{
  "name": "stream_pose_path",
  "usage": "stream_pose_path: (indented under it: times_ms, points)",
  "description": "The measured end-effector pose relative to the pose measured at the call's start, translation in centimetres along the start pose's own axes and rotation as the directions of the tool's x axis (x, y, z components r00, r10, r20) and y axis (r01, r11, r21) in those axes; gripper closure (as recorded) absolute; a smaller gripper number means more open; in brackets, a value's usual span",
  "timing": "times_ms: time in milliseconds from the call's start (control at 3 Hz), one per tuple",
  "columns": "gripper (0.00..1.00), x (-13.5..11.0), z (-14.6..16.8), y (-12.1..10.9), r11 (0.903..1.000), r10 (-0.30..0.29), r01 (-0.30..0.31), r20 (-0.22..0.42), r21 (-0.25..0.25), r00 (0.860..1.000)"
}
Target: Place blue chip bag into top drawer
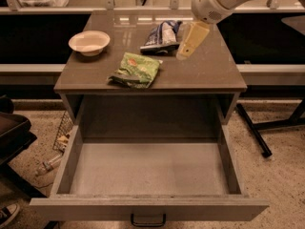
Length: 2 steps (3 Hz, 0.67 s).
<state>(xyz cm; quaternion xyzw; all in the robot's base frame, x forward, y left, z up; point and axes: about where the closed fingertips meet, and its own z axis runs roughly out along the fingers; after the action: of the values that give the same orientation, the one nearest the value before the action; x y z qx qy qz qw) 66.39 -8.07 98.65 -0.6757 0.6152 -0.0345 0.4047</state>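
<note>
top drawer (147, 208) stands pulled out at front. behind it on the cabinet top (209, 73): green bag (136, 70) nearest, bowl (89, 42) left, blue chip bag (161, 36) rear centre. gripper (186, 49) hangs just right of the blue chip bag; spread open.

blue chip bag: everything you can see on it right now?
The blue chip bag is small, crinkled foil, dark blue with white and silver patches. It lies near the back of the cabinet top, behind the green snack bag and right of the bowl, apart from both. The gripper hangs just right of it; whether they touch cannot be told. It is not in the open top drawer.
</note>
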Motion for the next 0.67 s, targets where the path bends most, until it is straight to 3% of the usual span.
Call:
stream_pose_path:
  times_ms: [333, 667]
  points:
    - [0.0, -0.1, 0.1, 0.1, 1.0, 0.001, -0.001, 0.004, 0.005, 1.0]
    - [0.0, 0.9, 1.8, -2.0, 0.9962, 0.066, -0.066, -0.013, 0.057, 0.998]
